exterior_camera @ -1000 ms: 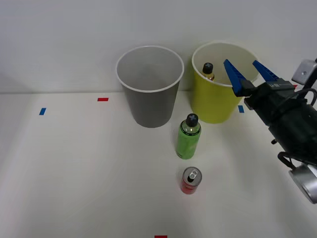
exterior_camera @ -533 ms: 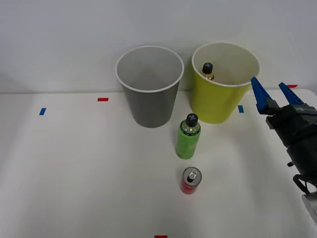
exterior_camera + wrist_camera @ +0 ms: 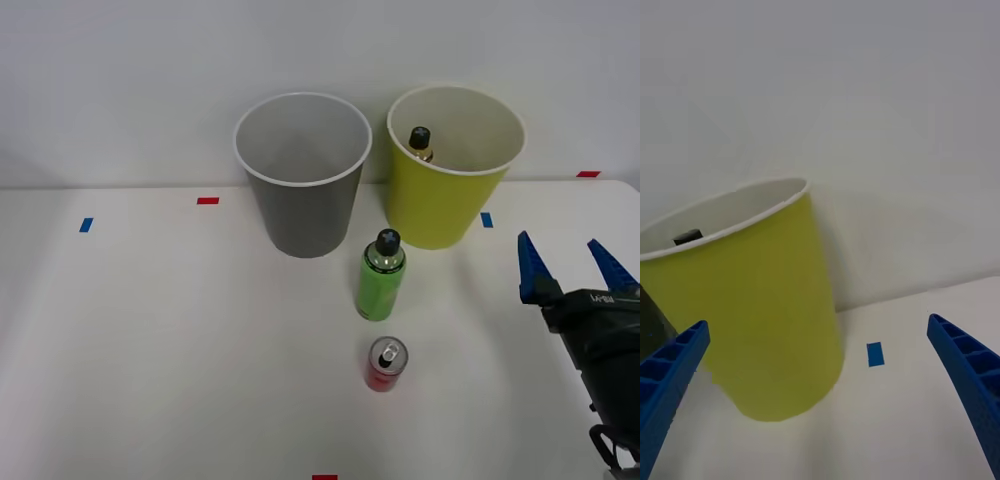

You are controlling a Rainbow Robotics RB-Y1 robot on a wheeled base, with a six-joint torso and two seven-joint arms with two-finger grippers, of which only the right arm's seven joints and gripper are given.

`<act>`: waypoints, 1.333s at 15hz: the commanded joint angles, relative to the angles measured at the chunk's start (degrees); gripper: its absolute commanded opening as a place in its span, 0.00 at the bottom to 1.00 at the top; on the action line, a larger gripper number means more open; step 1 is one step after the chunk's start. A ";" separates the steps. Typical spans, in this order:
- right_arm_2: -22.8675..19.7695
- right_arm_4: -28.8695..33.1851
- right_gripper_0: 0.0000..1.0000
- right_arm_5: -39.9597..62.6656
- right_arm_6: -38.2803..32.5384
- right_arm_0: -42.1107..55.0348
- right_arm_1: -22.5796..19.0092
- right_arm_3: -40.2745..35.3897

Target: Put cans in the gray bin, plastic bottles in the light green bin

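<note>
The right gripper (image 3: pixel 569 262) hung wide open and empty over the table (image 3: pixel 150 350), well right of the red can (image 3: pixel 384 363). The can stood just in front of the green bottle (image 3: pixel 380 276); behind were the gray bin (image 3: pixel 302 190) and the light green bin (image 3: pixel 440 200), a black-capped bottle (image 3: pixel 421 142) inside the latter

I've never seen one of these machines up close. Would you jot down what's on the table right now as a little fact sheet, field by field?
gray bin: upright, nothing seen inside
light green bin: upright beside the gray bin, a black-capped bottle inside
green bottle: standing upright in front of the two bins, black cap
red can: upright, nearer the robot than the green bottle
right gripper: open, holding nothing, off to the right of the bottle and can
table: white, with small red and blue tape marks
</note>
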 commanded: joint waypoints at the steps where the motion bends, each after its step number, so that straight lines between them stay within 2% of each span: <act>1: 0.40 0.06 1.00 -3.05 5.66 4.16 0.74 0.02; 6: -0.48 0.32 1.00 -8.77 14.98 11.72 5.57 0.02; 8: -1.10 0.50 1.00 -10.00 17.88 13.92 5.84 0.02; 11: -1.71 1.29 1.00 -10.79 17.61 15.68 6.98 0.02; 14: -1.97 3.31 1.00 -11.84 15.86 17.79 6.98 0.02; 15: -1.97 5.68 1.00 -12.54 12.87 18.75 7.24 0.02; 20: -7.95 21.94 1.00 -29.42 -0.93 19.63 16.30 9.60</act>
